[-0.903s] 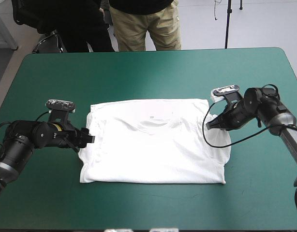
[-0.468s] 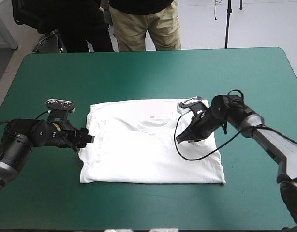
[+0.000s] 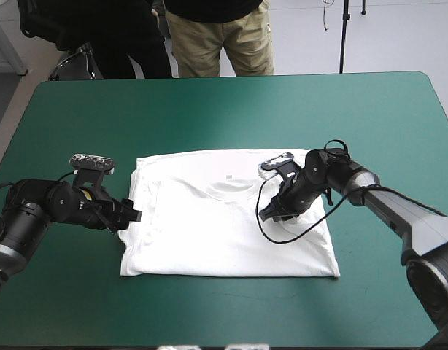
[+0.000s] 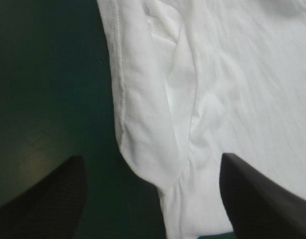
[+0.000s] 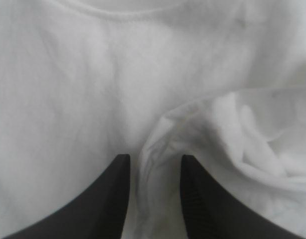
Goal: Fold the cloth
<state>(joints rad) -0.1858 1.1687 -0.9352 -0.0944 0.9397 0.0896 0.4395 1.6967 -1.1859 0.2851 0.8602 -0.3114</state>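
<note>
— Since just before, the right gripper (image 3: pixel 271 213) has moved inward from the right edge of the T-shirt (image 3: pixel 209 226), dragging that side over the chest. The left gripper (image 3: pixel 133 215) has barely shifted. From above, the shirt lies flat mid-table on the teal-green table (image 3: pixel 231 109).

— And the left wrist view?

— Its black fingers (image 4: pixel 48 199) stand wide apart and hold nothing. The shirt's stitched edge (image 4: pixel 120 99) lies between them on the cover.

— The right wrist?

— There the fingers are partly open and still opening, letting go of a ridge of cloth. A bunched fold (image 5: pixel 252 134) sits just beside them.

— How will it handle?

— Light and limp, I'd judge, and prone to wrinkle and slide over itself. Best taken at a hem or seam, through both layers, and carried low.
</note>
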